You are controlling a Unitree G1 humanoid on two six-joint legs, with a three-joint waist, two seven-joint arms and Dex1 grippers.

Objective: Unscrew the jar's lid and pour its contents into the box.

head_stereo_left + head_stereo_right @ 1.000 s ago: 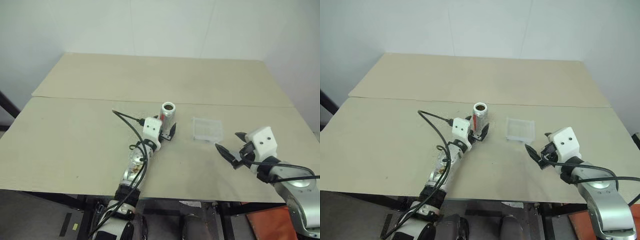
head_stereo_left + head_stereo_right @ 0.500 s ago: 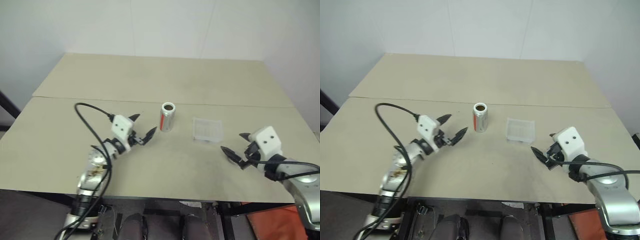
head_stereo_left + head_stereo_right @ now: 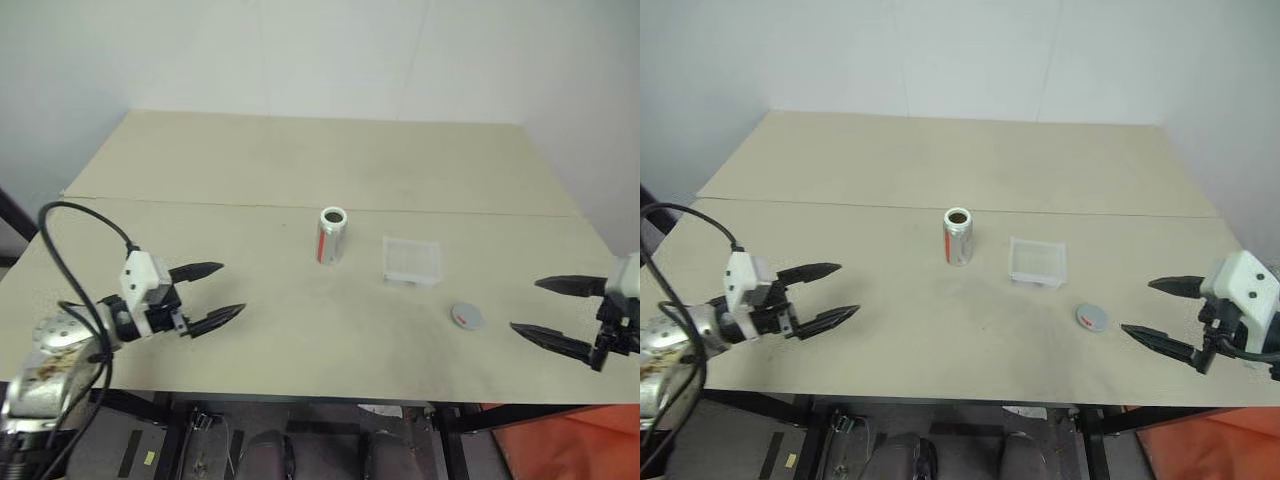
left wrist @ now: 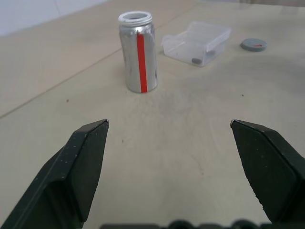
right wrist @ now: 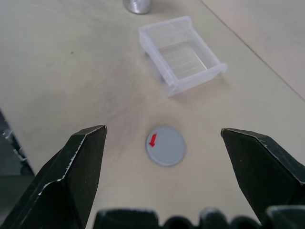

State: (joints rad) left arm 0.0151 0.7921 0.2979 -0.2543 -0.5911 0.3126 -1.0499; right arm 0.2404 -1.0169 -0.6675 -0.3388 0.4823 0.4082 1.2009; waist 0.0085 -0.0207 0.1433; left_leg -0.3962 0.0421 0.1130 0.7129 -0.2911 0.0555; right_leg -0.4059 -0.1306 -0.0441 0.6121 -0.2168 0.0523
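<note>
The jar, silvery with a red stripe, stands upright and uncapped at the table's middle. Just to its right sits the clear box, with a small dark bit visible against its wall in the left wrist view. The grey lid, marked with a red patch, lies flat on the table in front of and to the right of the box. My left gripper is open and empty, well to the left of the jar. Open and empty too, my right gripper hovers just right of the lid.
The beige table has a seam running across behind the jar. Its front edge lies close under both grippers, and a black cable loops off my left arm. A white wall stands behind the table.
My left gripper has drawn away from the jar to the left and back. My right gripper has moved right and back, and the lid now shows on the table.
</note>
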